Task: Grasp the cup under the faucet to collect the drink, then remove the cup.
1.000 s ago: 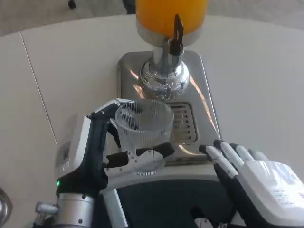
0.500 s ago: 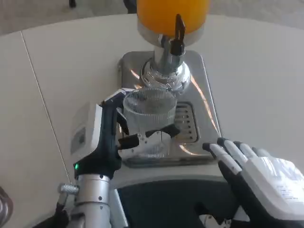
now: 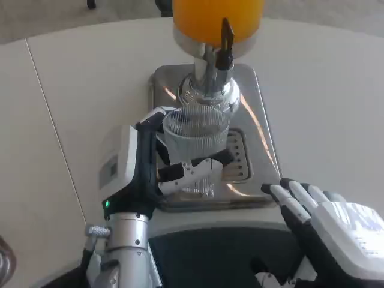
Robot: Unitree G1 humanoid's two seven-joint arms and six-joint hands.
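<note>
Left hand (image 3: pixel 162 165) grips an empty ribbed cup (image 3: pixel 195 141) below the orange-filled dispenser (image 3: pixel 217 18).

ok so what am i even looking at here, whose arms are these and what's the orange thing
This is a single picture from a camera on a humanoid robot's head or chest, looking down at a white table. The two silver arms at the bottom are the robot's own.

The orange thing at the top is a drink dispenser filled with what looks like orange juice. It has a black tap lever and stands on a shiny metal base with a slotted drip tray.

The left robot hand holds a clear ribbed cup over the drip tray, close under the spout. I can't see any juice in the cup.

The right robot hand waits at the lower right near the base, holding nothing, its fingers stretched out.
</note>
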